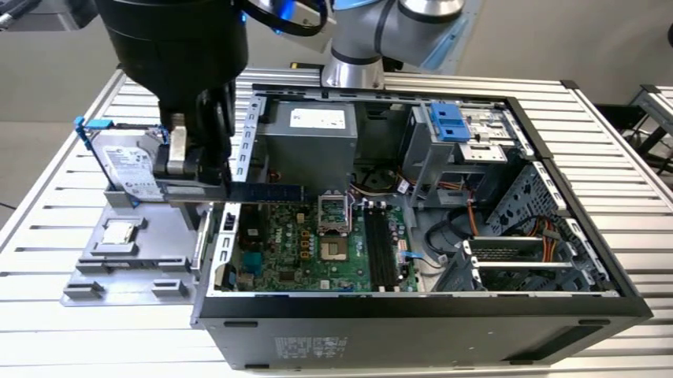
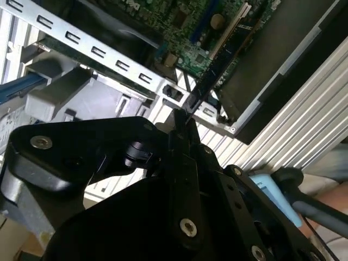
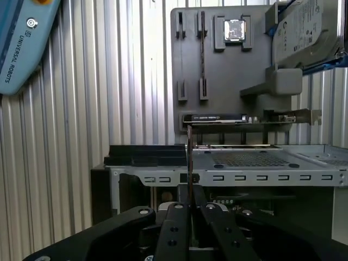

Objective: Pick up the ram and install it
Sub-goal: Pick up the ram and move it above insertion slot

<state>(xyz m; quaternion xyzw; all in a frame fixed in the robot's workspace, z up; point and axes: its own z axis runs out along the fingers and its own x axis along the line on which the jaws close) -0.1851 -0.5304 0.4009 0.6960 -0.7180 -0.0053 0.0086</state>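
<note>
A slatted metal table [image 1: 31, 260] carries the work we see here. At the exterior view's left, a grey fixture plate [image 1: 137, 268] keeps a square processor chip [image 1: 119, 234] and a blue-handled hard drive [image 1: 128, 169]. Just beside the drive, at the edge of the open computer case [image 1: 421, 315] nearest the plate, hangs the gripper [image 1: 202, 181]. Its fingers are clamped on the ram [image 1: 271, 191], which juts level toward the exterior view's right. The stick sits above the motherboard [image 1: 305, 252] and well apart from the dark memory slots [image 1: 381, 250] farther right. We judge the pick done and the carry toward the slots in hand. Seating would call for the stick lined up lengthwise over a slot before any push. In the first wrist view the ram shows edge-on, a thin line between the fingers [image 3: 174, 217]. Its held end is hidden behind a finger in the exterior view, the arm is cut off at the frame's top, and we cannot make out whether the slot latches stand open.
</note>
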